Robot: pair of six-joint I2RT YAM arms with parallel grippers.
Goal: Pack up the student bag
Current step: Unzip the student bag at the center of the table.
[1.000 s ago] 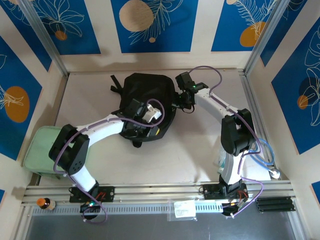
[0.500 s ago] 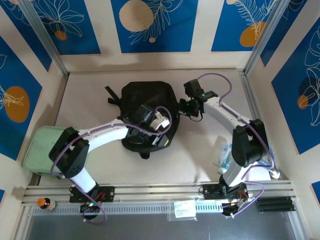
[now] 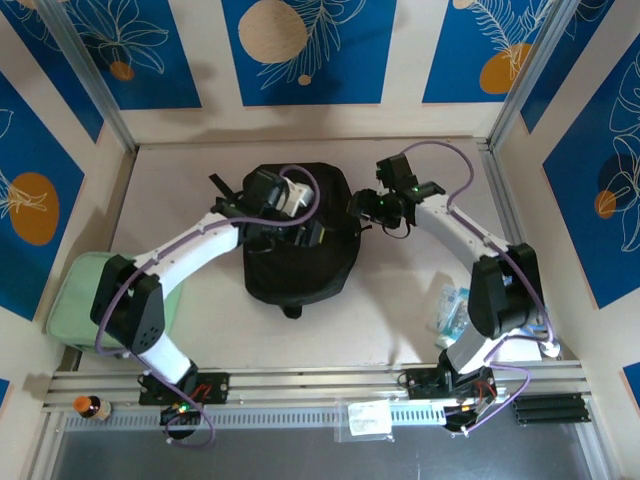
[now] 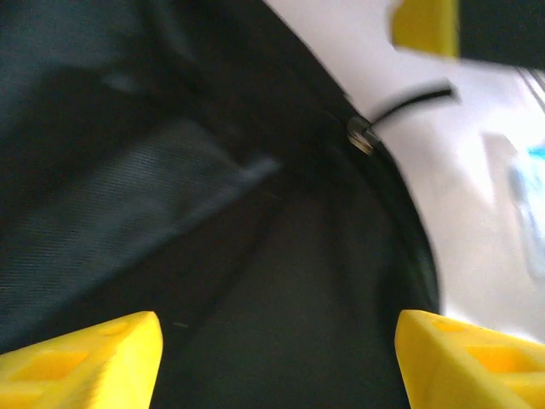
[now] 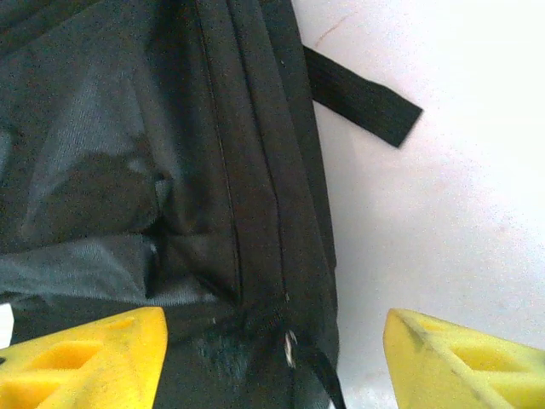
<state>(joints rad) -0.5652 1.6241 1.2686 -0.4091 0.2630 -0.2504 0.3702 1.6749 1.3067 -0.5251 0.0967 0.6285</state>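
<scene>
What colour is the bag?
The bag is plain black, which shows best in the top external view.

Top view was evenly lit, sharp, soft shadows. Left wrist was blurred, surface [image 4: 456, 170] blown out. Right wrist sharper, student bag [image 5: 128, 128] dark.

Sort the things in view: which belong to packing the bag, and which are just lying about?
In the job: bag, left claw, right claw, both open at the bag.
Lying about: green case, plastic packet, small bottle, clear pouch.
</scene>
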